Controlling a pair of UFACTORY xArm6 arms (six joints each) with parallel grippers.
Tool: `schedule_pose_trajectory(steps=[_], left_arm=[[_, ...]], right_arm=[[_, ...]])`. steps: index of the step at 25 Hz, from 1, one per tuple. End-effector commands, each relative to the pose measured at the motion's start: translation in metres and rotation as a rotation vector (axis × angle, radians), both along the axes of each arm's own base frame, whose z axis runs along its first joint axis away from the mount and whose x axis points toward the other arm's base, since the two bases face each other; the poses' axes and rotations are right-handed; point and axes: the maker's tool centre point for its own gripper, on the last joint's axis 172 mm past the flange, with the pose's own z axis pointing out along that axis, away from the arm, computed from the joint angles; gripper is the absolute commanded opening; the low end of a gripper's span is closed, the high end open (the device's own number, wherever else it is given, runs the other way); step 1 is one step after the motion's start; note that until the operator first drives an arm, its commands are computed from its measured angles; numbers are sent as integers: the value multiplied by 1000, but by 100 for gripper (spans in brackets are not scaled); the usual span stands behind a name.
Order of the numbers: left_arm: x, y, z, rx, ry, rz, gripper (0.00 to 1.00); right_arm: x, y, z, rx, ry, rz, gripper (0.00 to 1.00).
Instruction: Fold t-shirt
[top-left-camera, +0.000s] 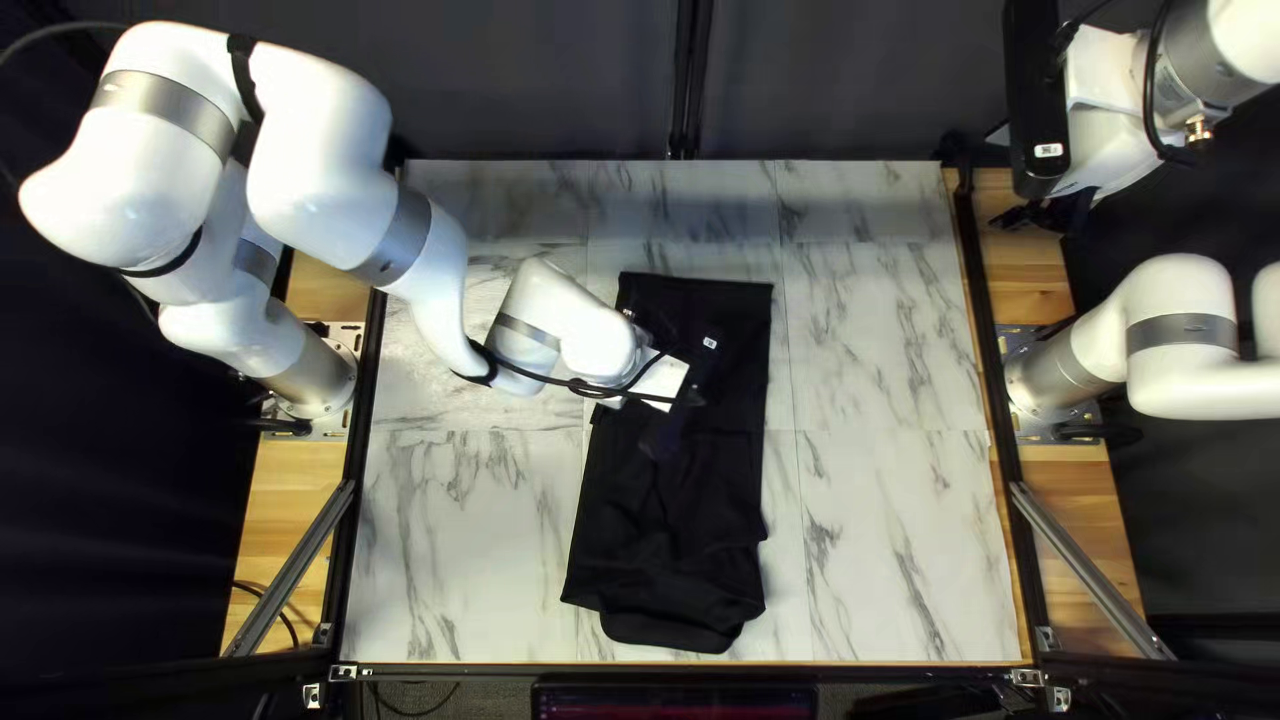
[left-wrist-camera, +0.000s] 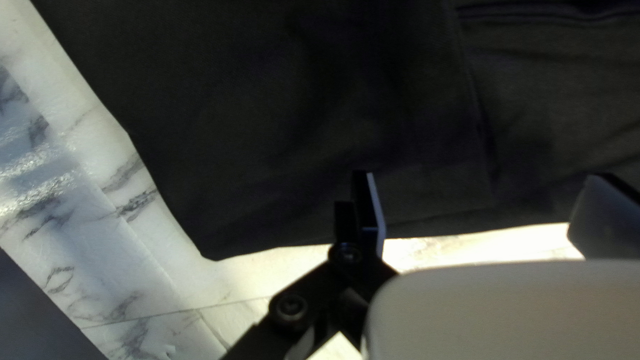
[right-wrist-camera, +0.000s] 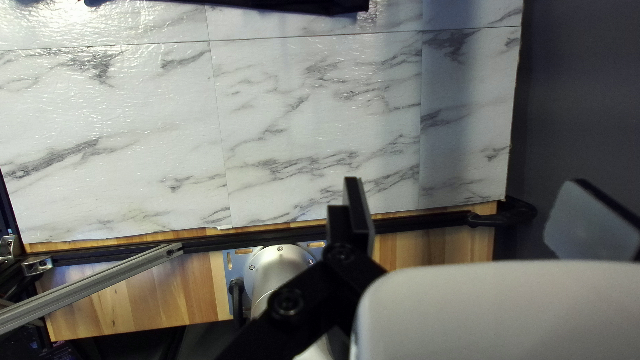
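Both released, holding nothing: left gripper [top-left-camera: 660, 438] at the middle stretch of the black t-shirt [top-left-camera: 667, 514], contact impossible to tell; right gripper [top-left-camera: 1047, 214] raised, well apart from it. Spread lengthwise on the marbled tabletop [top-left-camera: 887, 560], rumpled toward the near end.

A dark curtain [top-left-camera: 534, 80] hung behind the far edge of the marble-patterned tabletop [top-left-camera: 894, 560]. Black rails [top-left-camera: 972, 267] and warm-toned wood [top-left-camera: 300, 467] flanked it left and right, metal braces [top-left-camera: 294, 570] slanting nearby. Light glinted off the marbling.
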Motion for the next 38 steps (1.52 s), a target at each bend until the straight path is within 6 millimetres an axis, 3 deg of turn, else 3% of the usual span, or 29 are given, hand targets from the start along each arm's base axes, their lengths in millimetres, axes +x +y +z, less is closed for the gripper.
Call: schedule_pose_trajectory(steps=[1,3,4,7,8,10,19,38], left_arm=[[0,3,-5,-7,-3,1,87],[0,3,-6,-10,-4,2,85],[1,4,-6,-11,-4,2,79],[1,3,-3,-11,-5,0,33],[1,3,-3,-11,-5,0,6],[1,3,-3,-11,-4,0,2],[-2,1,-3,-12,-2,3,0],[4,-15,23,12,2,-14,0]], right_arm=[[0,0,0,0,0,0,100],[0,0,0,0,0,0,100],[0,0,0,0,0,0,100],[0,0,0,0,0,0,100],[0,0,0,0,0,0,100],[0,0,0,0,0,0,100],[0,0,0,0,0,0,100],[0,0,0,0,0,0,100]])
